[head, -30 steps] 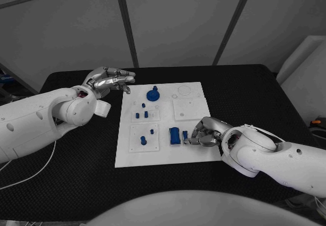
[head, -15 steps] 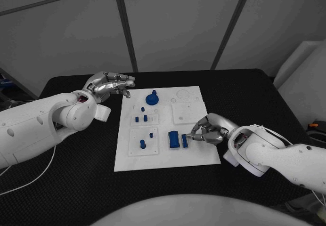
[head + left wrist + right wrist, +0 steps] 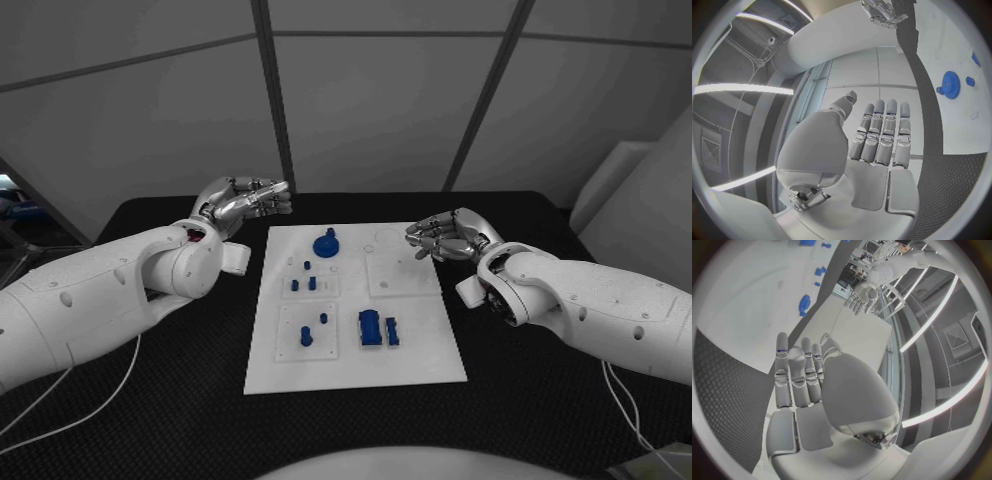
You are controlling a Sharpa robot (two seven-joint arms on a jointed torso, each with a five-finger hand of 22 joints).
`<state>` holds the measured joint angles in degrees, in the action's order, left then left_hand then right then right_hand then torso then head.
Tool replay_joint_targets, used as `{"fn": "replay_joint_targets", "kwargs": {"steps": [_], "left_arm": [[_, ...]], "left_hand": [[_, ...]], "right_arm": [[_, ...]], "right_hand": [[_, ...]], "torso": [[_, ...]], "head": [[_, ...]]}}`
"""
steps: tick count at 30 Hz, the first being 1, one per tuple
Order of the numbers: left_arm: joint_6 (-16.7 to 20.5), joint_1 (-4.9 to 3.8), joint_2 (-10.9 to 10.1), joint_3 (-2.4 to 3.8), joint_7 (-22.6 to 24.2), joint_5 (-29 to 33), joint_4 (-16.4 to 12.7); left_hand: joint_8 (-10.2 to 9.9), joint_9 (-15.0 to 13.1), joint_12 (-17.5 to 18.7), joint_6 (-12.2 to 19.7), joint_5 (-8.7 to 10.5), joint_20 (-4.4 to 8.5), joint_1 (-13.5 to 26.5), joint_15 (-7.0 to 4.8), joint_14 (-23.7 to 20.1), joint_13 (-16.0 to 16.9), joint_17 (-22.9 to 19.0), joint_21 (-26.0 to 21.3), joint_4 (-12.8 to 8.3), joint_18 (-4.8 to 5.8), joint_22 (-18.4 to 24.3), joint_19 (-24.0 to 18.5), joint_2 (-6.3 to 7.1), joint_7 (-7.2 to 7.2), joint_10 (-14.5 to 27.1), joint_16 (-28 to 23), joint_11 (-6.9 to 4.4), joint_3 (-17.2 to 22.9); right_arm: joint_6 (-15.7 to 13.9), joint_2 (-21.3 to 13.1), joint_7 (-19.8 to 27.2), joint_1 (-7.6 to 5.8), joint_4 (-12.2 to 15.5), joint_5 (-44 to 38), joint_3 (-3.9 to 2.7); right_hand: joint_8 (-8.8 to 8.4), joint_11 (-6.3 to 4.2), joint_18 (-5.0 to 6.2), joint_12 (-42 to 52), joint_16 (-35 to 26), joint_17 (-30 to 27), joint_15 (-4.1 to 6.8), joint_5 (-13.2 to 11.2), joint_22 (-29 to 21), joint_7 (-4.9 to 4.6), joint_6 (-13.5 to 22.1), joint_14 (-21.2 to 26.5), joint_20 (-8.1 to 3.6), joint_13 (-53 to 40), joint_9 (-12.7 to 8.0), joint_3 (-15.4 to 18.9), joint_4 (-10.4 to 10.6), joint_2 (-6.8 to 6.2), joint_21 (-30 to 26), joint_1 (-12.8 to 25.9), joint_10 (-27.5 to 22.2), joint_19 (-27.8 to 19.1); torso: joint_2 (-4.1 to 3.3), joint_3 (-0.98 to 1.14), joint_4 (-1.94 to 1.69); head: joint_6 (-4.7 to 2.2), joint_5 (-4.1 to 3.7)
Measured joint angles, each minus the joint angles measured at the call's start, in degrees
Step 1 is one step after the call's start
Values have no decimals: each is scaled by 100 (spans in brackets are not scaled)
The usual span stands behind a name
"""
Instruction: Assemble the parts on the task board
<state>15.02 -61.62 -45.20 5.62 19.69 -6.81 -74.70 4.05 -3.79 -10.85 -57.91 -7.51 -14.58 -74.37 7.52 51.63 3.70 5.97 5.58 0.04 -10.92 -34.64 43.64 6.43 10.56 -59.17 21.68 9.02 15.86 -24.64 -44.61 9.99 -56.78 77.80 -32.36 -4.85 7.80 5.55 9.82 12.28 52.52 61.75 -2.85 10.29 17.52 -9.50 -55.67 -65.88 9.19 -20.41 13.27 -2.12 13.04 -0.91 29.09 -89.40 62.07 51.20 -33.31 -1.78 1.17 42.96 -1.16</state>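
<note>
Now the right hand (image 3: 450,238) has lifted away from the blue block (image 3: 371,327) at the board's 5 o'clock area and hovers off the task board's (image 3: 418,355) 2 o'clock edge, fingers straight, close together and holding nothing. The left hand (image 3: 245,200) still hangs at the 10 o'clock corner, fingers likewise extended and empty. The blue gear (image 3: 326,243) stands near 12 o'clock, small pegs (image 3: 300,284) mid-board on the white task board.

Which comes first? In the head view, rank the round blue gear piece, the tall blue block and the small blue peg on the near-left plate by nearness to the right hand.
From the right hand:
1. Round blue gear piece, at the task board's far end, left of the hand.
2. Tall blue block, nearer the robot, mid-board.
3. Small blue peg, near-left plate, farthest across.
</note>
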Motion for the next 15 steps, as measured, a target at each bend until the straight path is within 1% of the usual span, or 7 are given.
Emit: {"fn": "replay_joint_targets", "kwargs": {"steps": [2, 3, 5, 9, 11, 14, 15], "left_arm": [[141, 0, 164, -6, 97, 155, 180], [206, 0, 236, -16, 135, 226, 261], [328, 1, 368, -33, 201, 360, 407], [528, 11, 628, -49, 339, 580, 665], [605, 15, 727, -52, 405, 663, 755], [703, 22, 826, -56, 504, 765, 854], [727, 24, 849, -56, 529, 790, 879]], "left_hand": [[-10, 2, 246, 173, 0, -109, -83, 143, -67, 2, -179, -170, 59, -1, 347, -174, -83, 20, 274, -512, 138, -271], [-26, 6, 305, 229, 0, -139, -97, 194, -118, -1, -209, -193, 79, 1, 452, -272, -97, -8, 348, -658, 185, -356], [-26, 9, 386, 340, 0, -180, -109, 277, -201, -5, -231, -213, 118, 0, 659, -502, -142, -108, 432, -915, 270, -532], [-26, 9, 520, 417, 0, -205, -155, 323, -247, -5, -232, -213, 186, 0, 1028, -837, -201, -186, 450, -1284, 288, -846], [-26, 9, 607, 403, 0, -222, -194, 323, -247, -5, -232, -213, 219, 307, 1181, -896, -273, -200, 447, -1439, 285, -989], [-26, 8, 665, 374, 0, -201, -216, 322, -247, -5, -232, -213, 251, 284, 1303, -917, -321, -229, 374, -1571, 276, -1099], [-26, 9, 666, 375, 0, -201, -220, 322, -247, -6, -232, -213, 241, 53, 1319, -917, -328, -230, 374, -1593, 276, -1123]], "right_arm": [[23, 291, 252, -26, -432, 315, -76], [34, 407, 351, -35, -591, 423, -98], [57, 609, 529, -45, -859, 603, -124], [104, 940, 802, -44, -1334, 857, -152], [127, 1045, 899, -43, -1479, 952, -162], [167, 1148, 1025, -43, -1622, 1070, -168], [177, 1166, 1051, -43, -1645, 1097, -170]], "right_hand": [[-141, 42, 1, -348, -1179, -537, -63, -25, -235, -13, -114, 552, 110, 504, -145, -208, 0, -20, -380, -56, 94, -120], [-190, 61, 0, -444, -1481, -627, -96, -25, -319, -26, -139, 695, 166, 657, -195, -278, 2, -20, -521, -55, 107, -177], [-301, 123, 1, -616, -1918, -691, -168, -76, -487, -33, -145, 902, 270, 925, -297, -390, -4, -62, -801, -13, 47, -301], [-404, 237, 0, -820, -2499, -671, -267, -88, -762, -34, -144, 1041, 399, 1321, -498, -546, -72, -189, -1243, 128, -26, -431], [-404, 286, -1, -837, -2724, -629, -281, -103, -866, -40, -103, 1025, 414, 1473, -593, -608, -135, -196, -1403, 229, -75, -418], [-404, 348, 0, -837, -3013, -581, -324, -103, -996, -21, -45, 983, 459, 1634, -723, -630, -260, -206, -1592, 376, -140, -373], [-404, 346, 0, -837, -3104, -573, -340, -117, -1032, -20, -43, 967, 477, 1659, -759, -640, -300, -199, -1647, 420, -158, -355]], "torso": [[39, -4, -7], [65, -4, -10], [101, -3, -15], [158, 3, -29], [183, 3, -39], [203, 5, -53], [205, 9, -56]], "head": [[-88, -4], [-126, -4], [-180, -8], [-259, -28], [-296, -32], [-355, -17], [-369, -7]]}}
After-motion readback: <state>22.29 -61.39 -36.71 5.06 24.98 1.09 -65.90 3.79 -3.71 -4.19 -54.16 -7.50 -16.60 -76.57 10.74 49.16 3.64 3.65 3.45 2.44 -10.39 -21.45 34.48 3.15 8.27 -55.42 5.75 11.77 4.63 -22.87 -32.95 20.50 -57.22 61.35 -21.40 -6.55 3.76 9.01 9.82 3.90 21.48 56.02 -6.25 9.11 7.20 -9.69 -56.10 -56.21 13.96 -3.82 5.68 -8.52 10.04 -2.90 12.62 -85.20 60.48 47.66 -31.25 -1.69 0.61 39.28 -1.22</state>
